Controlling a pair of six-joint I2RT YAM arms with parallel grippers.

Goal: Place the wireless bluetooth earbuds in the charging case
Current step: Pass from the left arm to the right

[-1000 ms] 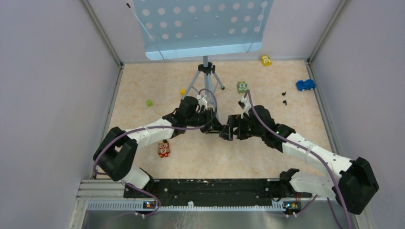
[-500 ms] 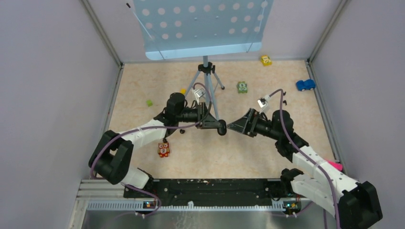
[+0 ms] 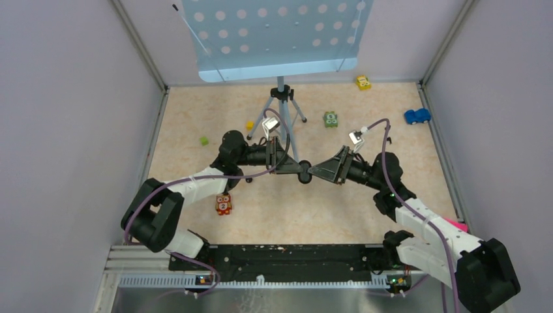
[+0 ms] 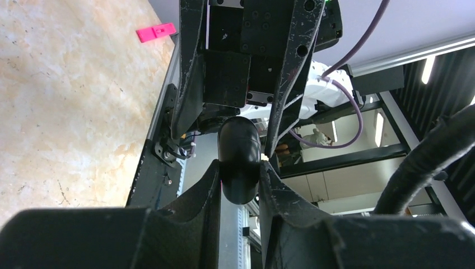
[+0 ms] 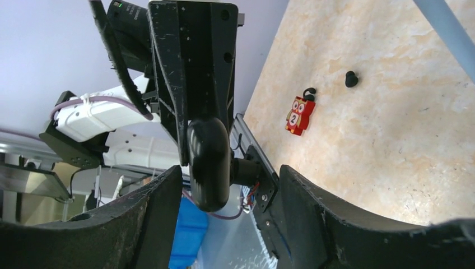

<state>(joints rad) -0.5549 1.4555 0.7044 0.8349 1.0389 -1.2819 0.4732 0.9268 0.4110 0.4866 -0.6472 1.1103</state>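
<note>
Right hand (image 5: pixel 229 170) closes in on the charging case (image 5: pixel 208 162), jaws narrowing yet apart, flanking its free end. Left hand (image 4: pixel 240 168) clamps its other end. Lid-opening looks next.

— What colour is noted on the charging case (image 4: pixel 240 162)?
— Glossy black is noted. The table (image 3: pixel 326 215) is marbled in beige and cream.
— And the toys?
— The owl block (image 5: pixel 297 116) is painted red, with a dark "2" on a white patch. The car (image 3: pixel 417 116) is coloured blue, an animal block (image 3: pixel 363 82) yellow. The panel (image 3: pixel 274 32) is pale blue, dotted white.
</note>
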